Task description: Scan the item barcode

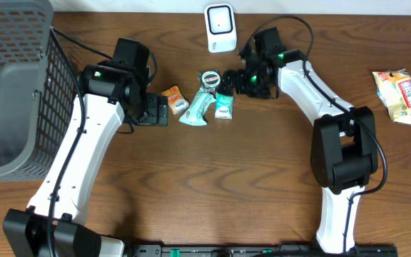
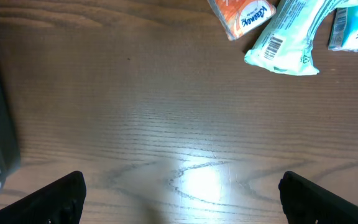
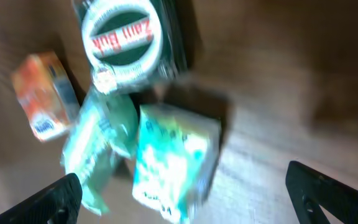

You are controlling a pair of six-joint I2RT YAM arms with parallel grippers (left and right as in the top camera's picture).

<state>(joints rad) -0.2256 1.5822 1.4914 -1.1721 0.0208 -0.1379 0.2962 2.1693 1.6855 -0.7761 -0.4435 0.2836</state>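
1. A wooden table (image 1: 205,178) carries a small cluster of goods at its far centre. A white barcode scanner (image 1: 220,27) stands upright behind them, close to the far edge.
2. The small teal pack (image 3: 173,162) lies on the table at the right end of the cluster, directly below the right gripper (image 1: 235,80). The wrist view is blurred, so none of the pack's print can be read there.
3. The right gripper's jaws stand wide, with one black finger at each lower corner of the wrist view. The pack sits between them with space on either side, as far as the blur allows.
4. A round tin (image 1: 210,77) with a green-and-white lid lies just behind the small teal pack, roughly between it and the scanner.
5. A long teal tissue pack (image 2: 288,37) lies tilted just left of the small pack. A barcode shows on its near end in the left wrist view.
6. An orange packet (image 2: 241,15) sits against the tissue pack's left side; whether the two touch cannot be told.
7. The left gripper (image 2: 182,202) hovers over bare wood just short of the orange packet, its jaws wide and nothing between them.
8. A grey mesh basket (image 1: 13,28) fills the far left corner of the table.
9. A yellow-and-red snack bag (image 1: 402,96) lies alone at the right edge, well apart from the cluster.
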